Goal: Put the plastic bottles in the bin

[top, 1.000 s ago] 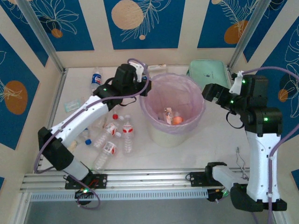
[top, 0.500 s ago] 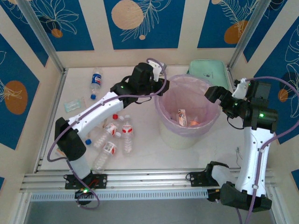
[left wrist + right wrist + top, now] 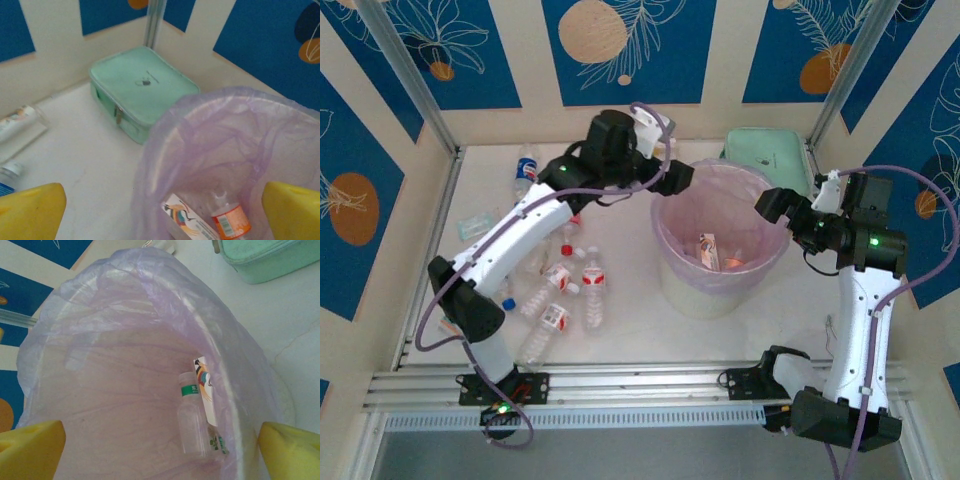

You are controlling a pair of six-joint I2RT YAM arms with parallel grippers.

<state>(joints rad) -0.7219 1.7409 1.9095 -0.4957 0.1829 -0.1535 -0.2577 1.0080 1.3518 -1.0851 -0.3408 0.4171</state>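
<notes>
The left gripper (image 3: 672,172) hangs at the rim of the round white bucket lined with a pink-lilac plastic bag (image 3: 712,296), at about 10 o'clock of it in the overhead view. A second ago its jaws were shut. Now they stand wide apart, and its yellow fingertip pads (image 3: 31,210) sit at the bottom corners of the left wrist view with nothing between them. I read that as a release at the bucket, though I cannot tell what was let go. Over the same second the bucket has slid toward 3 o'clock. There the right gripper (image 3: 772,204) sits at the rim, its jaws open and empty.

Inside lie a small clear bottle with an orange label (image 3: 227,223), a clear bottle with a green label (image 3: 192,426) and a flat printed packet (image 3: 204,382).

The task looks far from done. A cluster of small clear plastic bottles with red-and-white labels (image 3: 593,288) lies on the white table (image 3: 640,340) at 8 o'clock of the bucket. A blue-labelled bottle (image 3: 525,170) lies at 10 o'clock near the back wall. The mint green square zip case (image 3: 142,87) stands at 1 o'clock, out of the way.
</notes>
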